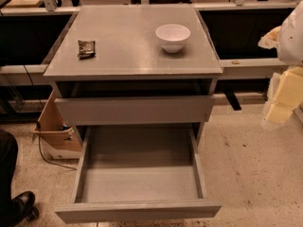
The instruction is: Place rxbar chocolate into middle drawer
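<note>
The rxbar chocolate (86,48), a small dark wrapper, lies on the left side of the grey cabinet top (128,56). The middle drawer (139,176) is pulled wide open below; its flat grey inside holds nothing. The upper drawer front (135,109) stands slightly out above it. My arm and gripper (280,109) appear as pale yellow and white parts at the right edge, beside the cabinet, well away from the bar and to the right of the drawer.
A white bowl (173,37) stands on the right side of the cabinet top. A cardboard box (53,132) and a cable lie on the floor left of the cabinet. A person's black shoe (20,206) is at the bottom left. Dark shelving runs behind.
</note>
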`<state>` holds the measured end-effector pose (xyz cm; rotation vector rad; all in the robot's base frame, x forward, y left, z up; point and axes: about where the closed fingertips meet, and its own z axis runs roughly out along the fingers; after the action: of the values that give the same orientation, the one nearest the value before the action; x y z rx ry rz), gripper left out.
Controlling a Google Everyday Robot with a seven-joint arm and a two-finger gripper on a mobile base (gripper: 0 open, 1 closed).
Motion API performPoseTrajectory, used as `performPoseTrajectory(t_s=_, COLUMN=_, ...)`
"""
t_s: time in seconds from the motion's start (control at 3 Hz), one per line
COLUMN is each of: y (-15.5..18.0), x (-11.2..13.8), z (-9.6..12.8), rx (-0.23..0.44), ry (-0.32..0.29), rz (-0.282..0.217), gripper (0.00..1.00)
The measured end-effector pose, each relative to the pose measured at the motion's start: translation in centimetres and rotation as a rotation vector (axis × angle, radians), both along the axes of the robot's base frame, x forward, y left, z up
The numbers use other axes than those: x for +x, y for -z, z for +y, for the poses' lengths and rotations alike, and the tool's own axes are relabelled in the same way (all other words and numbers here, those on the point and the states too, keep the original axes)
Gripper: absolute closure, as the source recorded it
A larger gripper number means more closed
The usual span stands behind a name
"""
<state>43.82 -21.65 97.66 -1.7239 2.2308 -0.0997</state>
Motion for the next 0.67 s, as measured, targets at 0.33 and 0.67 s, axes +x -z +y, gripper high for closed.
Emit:
performPoseTrajectory(t_s=0.33, y=0.0, x=0.0, z=0.0, rx=0.000, ry=0.000, rz=0.000, gripper=0.00)
performPoseTrajectory(t_s=0.67, y=1.5, x=2.3, z=2.9, rx=0.035, ry=-0.055, rz=-0.009, gripper=0.00)
